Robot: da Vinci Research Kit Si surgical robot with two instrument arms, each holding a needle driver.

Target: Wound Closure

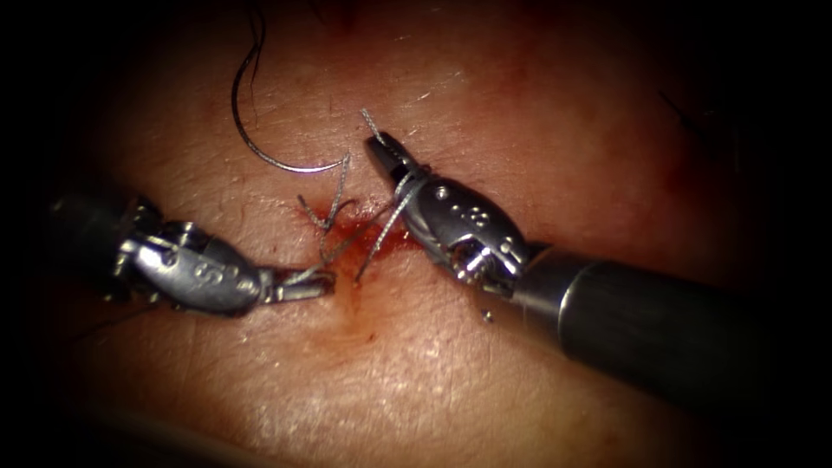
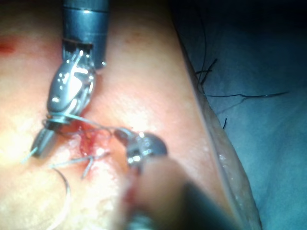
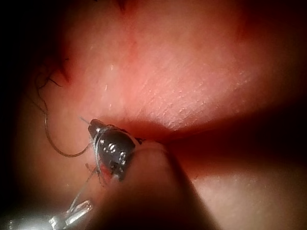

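The cut point(image 1: 368, 234) in the tissue point(image 1: 485, 95) is wet with red fluid point(image 1: 351, 299). The curved needle point(image 1: 260, 152) lies free on the tissue to the upper left of the cut, held by neither tool; it also appears as needle point(image 2: 65, 191) and needle point(image 3: 55, 146). Its thread point(image 1: 338, 186) runs down into the cut. My left tool point(image 1: 316, 282) is shut on the thread just left of the cut. My right tool point(image 1: 380, 146) is shut on a short thread end point(image 1: 370, 120), with a loop of thread point(image 1: 403, 195) wound around its jaws. The same right tool point(image 2: 43, 143), point(image 3: 93, 125) is seen close up.
Dark loose thread point(image 1: 256, 35) trails off the needle's far end at the upper left. A blue drape point(image 2: 268, 120) with thread strands lies beyond the tissue's edge. The left tool point(image 3: 72, 215) comes in near the right tool's jaws.
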